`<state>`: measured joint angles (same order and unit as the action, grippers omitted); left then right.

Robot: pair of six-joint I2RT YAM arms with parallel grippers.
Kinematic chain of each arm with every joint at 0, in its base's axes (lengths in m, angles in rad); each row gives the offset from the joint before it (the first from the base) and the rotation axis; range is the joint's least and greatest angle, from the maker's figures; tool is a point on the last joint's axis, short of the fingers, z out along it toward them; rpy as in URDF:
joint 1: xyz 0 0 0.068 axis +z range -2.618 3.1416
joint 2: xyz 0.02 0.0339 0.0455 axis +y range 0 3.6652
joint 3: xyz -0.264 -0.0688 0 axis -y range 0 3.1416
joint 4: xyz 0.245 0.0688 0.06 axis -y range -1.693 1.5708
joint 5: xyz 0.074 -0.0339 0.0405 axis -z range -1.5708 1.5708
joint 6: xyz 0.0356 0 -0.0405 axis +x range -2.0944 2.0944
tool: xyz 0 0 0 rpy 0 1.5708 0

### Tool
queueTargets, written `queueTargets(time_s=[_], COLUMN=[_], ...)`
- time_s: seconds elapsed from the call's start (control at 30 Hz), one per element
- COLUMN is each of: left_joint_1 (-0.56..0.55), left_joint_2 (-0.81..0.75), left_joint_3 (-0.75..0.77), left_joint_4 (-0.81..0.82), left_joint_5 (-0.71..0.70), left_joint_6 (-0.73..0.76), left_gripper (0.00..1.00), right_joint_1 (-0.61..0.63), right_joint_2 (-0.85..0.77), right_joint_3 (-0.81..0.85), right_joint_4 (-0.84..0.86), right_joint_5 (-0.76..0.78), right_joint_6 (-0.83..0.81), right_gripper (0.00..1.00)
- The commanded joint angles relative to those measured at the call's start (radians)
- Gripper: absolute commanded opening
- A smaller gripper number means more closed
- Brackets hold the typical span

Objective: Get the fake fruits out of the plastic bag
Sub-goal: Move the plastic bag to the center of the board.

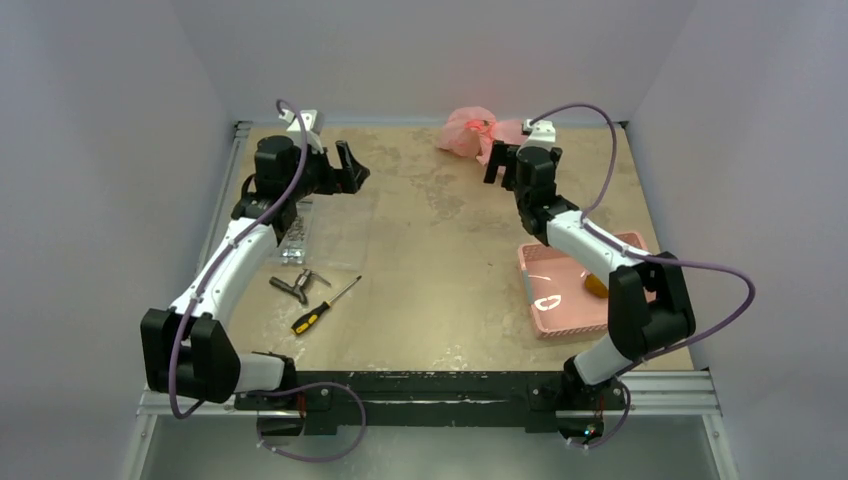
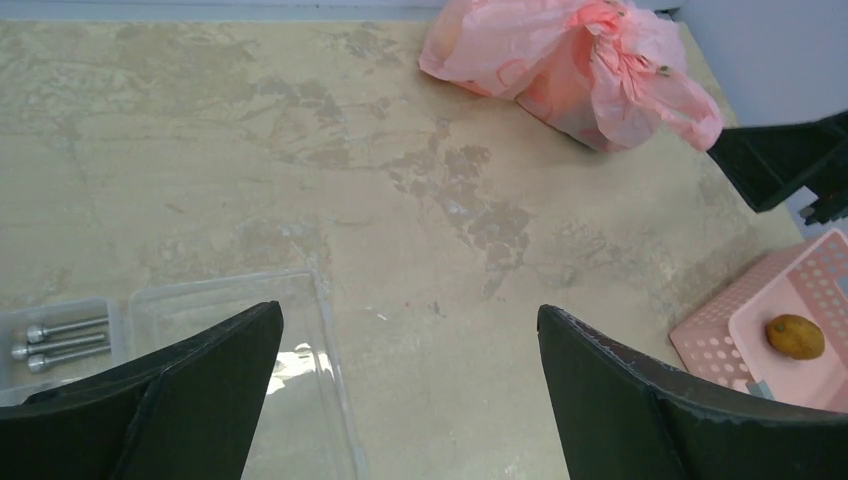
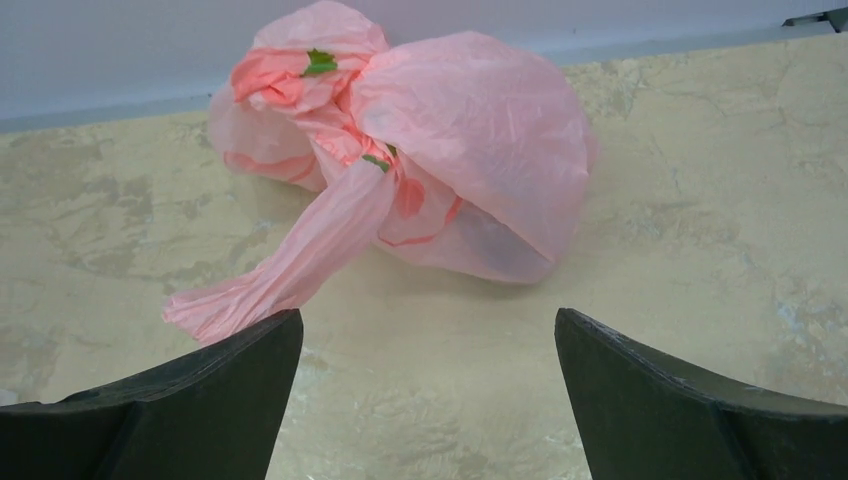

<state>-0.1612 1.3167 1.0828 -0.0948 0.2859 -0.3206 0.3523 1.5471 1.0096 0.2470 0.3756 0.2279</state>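
The pink plastic bag (image 1: 472,130) lies bunched and twisted shut at the far edge of the table. It also shows in the left wrist view (image 2: 575,65) and the right wrist view (image 3: 460,140). Its twisted handle (image 3: 285,265) trails toward my right gripper's left finger. The bag bulges, and only dim shapes and green leaf bits (image 3: 320,62) show through it. One yellow oblong fake fruit (image 2: 795,337) lies in the pink basket (image 2: 712,345). My right gripper (image 3: 428,315) stands open just short of the bag, touching nothing. My left gripper (image 2: 410,310) hovers open over the bare table at the far left, well away from the bag.
A clear plastic tray (image 2: 300,400) holding metal bolts (image 2: 60,335) sits under my left gripper. A yellow-handled screwdriver (image 1: 322,306) and a dark metal tool (image 1: 293,287) lie at the near left. The pink basket (image 1: 570,310) stands at the right, partly under my right arm.
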Motion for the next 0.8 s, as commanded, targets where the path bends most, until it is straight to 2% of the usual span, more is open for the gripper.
queueTargets(time_s=[0.0, 0.27, 0.6, 0.77], left_joint_1=[-0.024, -0.031, -0.030, -0.030], left_joint_2=[0.022, 0.062, 0.126, 0.147], left_joint_3=[0.044, 0.076, 0.145, 0.170], left_joint_4=[-0.016, -0.021, -0.084, -0.100], left_joint_5=[0.080, 0.183, 0.280, 0.314], left_joint_6=[0.016, -0.019, -0.026, -0.034], left_gripper=[1.00, 0.99, 0.92, 0.92], right_joint_1=[-0.001, -0.002, -0.055, -0.064], right_joint_2=[0.040, 0.163, 0.246, 0.290], right_joint_3=[0.111, 0.269, 0.337, 0.364], right_joint_4=[0.015, -0.102, -0.047, -0.015], right_joint_5=[-0.015, -0.051, -0.228, -0.219], right_joint_6=[0.053, 0.210, 0.496, 0.575], right_gripper=[0.99, 0.99, 0.99, 0.99])
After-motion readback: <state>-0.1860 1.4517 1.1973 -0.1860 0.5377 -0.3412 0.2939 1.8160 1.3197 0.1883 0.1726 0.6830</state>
